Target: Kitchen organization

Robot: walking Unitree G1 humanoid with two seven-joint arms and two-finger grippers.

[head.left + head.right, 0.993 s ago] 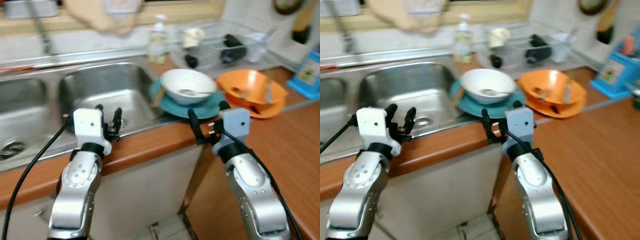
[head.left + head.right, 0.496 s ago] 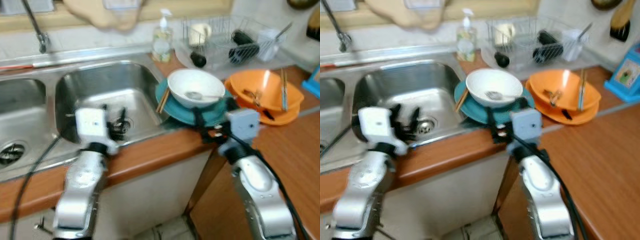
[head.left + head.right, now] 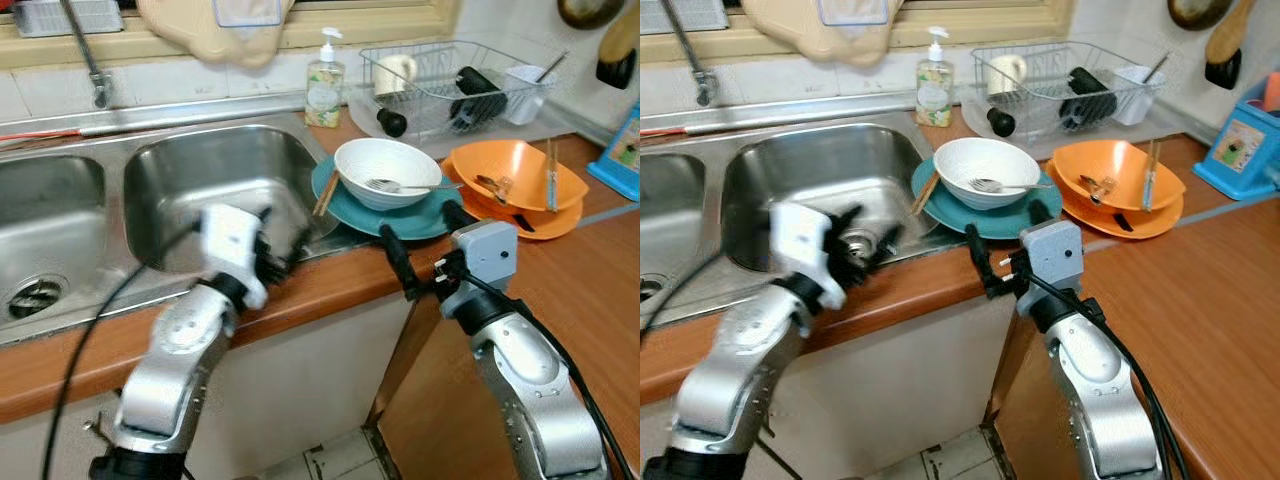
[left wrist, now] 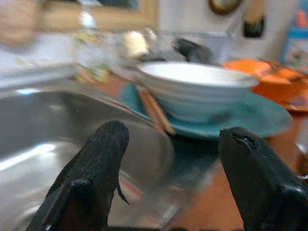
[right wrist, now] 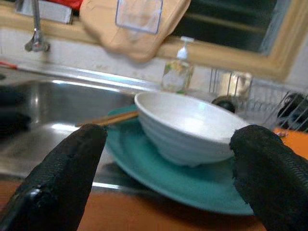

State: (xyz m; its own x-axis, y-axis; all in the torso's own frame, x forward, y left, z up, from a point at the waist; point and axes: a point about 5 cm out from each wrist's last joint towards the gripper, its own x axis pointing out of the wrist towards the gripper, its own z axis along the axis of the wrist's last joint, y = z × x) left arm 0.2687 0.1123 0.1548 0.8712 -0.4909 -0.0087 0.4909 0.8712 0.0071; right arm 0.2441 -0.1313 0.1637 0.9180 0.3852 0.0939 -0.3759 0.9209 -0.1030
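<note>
A white bowl [image 3: 388, 172] holding a metal fork sits on a teal plate [image 3: 425, 217] on the counter, right of the sink. Wooden chopsticks [image 3: 325, 197] lean on the plate's left rim. My right gripper [image 3: 415, 220] is open at the counter's front edge, just short of the plate, and the bowl [image 5: 187, 127] shows between its fingers. My left gripper [image 3: 283, 243] is open over the sink's front right corner, left of the plate, pointing toward the bowl [image 4: 197, 89].
A double steel sink [image 3: 215, 175] lies to the left. Stacked orange bowls [image 3: 520, 180] with utensils sit right of the plate. Behind are a wire dish rack [image 3: 450, 80] and a soap bottle [image 3: 324, 80]. Wooden counter [image 3: 590, 270] runs to the right.
My left gripper has swung right along the sink's front edge toward the teal plate. The right gripper stays by the plate. The camera has shifted and the picture has sharpened.
</note>
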